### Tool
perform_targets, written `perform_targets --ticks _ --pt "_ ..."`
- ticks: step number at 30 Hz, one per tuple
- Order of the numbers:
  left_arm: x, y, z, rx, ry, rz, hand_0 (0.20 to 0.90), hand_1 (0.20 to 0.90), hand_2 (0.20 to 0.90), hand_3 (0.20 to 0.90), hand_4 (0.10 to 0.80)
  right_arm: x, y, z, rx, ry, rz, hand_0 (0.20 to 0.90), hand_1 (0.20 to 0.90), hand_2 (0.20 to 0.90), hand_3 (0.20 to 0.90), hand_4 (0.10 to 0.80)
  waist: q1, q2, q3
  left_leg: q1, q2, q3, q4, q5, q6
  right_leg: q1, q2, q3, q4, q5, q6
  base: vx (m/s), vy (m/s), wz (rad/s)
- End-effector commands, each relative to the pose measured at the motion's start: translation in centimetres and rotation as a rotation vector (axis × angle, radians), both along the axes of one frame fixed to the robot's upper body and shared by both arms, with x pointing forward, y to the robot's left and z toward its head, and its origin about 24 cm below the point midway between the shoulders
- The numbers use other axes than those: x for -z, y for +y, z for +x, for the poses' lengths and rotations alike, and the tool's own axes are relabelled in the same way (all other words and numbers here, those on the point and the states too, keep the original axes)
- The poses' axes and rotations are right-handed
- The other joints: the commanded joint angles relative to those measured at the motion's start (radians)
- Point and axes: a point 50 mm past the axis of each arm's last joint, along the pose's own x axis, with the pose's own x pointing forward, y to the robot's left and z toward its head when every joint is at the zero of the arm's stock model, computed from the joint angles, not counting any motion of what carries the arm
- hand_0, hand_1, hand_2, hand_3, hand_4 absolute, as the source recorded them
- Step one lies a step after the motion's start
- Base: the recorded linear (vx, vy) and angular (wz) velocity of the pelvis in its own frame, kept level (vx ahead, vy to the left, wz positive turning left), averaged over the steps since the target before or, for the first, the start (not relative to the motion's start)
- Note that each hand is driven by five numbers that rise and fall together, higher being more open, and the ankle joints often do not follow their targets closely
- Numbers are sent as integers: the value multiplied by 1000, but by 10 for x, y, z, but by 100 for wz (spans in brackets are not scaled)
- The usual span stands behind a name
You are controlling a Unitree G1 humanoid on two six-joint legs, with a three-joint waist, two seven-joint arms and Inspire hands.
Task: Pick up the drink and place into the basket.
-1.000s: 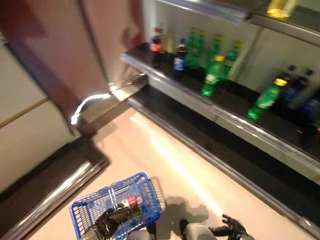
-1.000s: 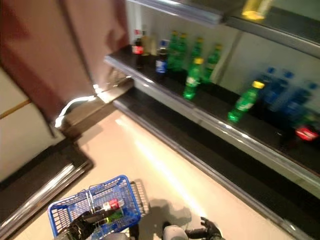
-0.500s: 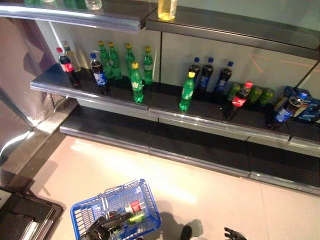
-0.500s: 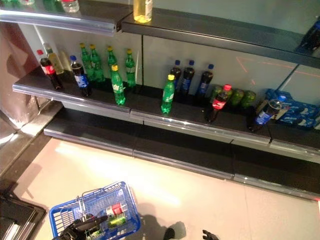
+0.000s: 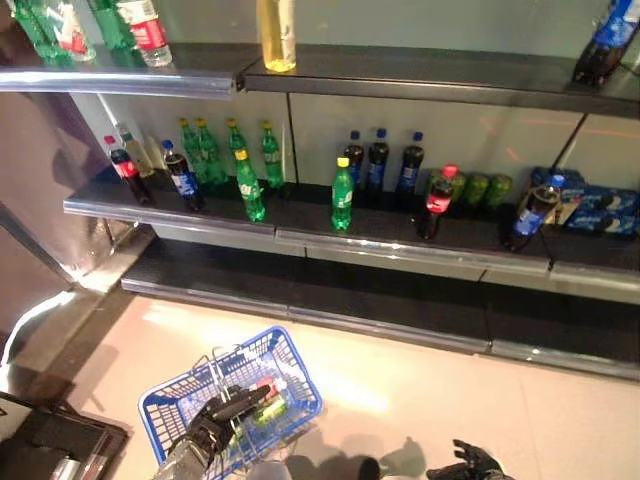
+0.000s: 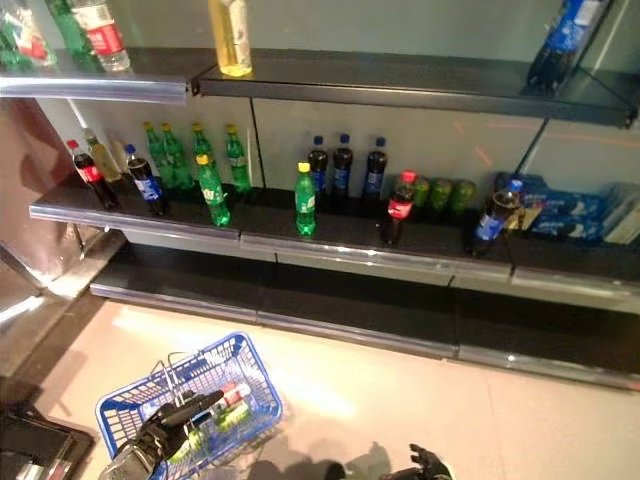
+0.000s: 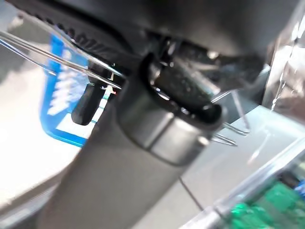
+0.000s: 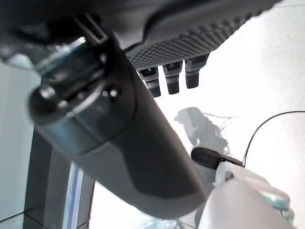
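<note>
I'm seeing my left hand (image 5: 222,420) showing dark and jointed on a silver-grey forearm; my right hand (image 5: 470,462) is looking equally black, its palm ribbed.

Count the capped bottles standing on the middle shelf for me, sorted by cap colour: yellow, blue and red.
On the middle shelf:
Green bottles with yellow caps: 6
Dark bottles with blue caps: 5
Dark bottles with red caps: 2
Total: 13
</note>
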Motion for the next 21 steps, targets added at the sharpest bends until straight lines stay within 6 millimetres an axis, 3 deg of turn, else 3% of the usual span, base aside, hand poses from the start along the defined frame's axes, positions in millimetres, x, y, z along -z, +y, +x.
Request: perform_targets --ticks 1,6,9,12,14,18,19,21 --pt "-22 -1 25 61 -230 -37 300 300 300 200 100 -2 -1 4 -25 -14 -25 900 900 900 900 800 48 -70 18 -45 -46 -8 -126 206 22 184 -75 31 -99 -39 110 252 173 26" --pt "-17 -4 15 61 -210 -49 300 300 300 200 100 -1 -5 -5 -21 6 -36 900 900 900 900 800 63 -66 11 -83 -42 20 -126 235 12 230 -78 19 -91 -69 112 344 256 7" --pt "-14 1 8 33 -195 -42 300 300 300 200 100 0 -5 -8 -24 10 -33 900 900 900 900 800 82 -76 -9 -51 -61 4 -126 188 37 268 -103 15 -72 -93 137 387 332 -19" --pt "-15 10 12 30 -185 -17 300 300 300 200 100 3 0 -14 4 9 -19 900 900 900 900 800 94 -114 -27 -12 -106 -12 -106 120 84 306 -156 8 -62 -101 181 290 315 -26" --pt "-19 16 21 45 -188 1 300 300 300 200 100 6 4 -20 13 14 -9 900 900 900 900 800 92 -143 -37 9 -145 -24 -97 87 122 274 -207 18 19 -50 217 289 414 -3" --pt "-24 14 32 64 -199 14 300 300 300 200 100 6 4 -22 20 13 1 900 900 900 900 800 87 -146 -42 40 -188 -36 -102 61 158 192 -279 23 212 73 233 221 343 13" --pt "-25 14 33 63 -199 21 300 300 300 200 100 6 5 -21 15 10 10 900 900 900 900 800 88 -138 -44 59 -194 -38 -110 53 165 159 -292 17 272 100 232 220 273 4" --pt "-25 15 33 54 -196 32 300 300 300 200 100 6 8 -18 6 -1 24 900 900 900 900 800 79 -124 -45 95 -203 -44 -124 39 173 80 -273 27 304 110 221 212 206 -1"
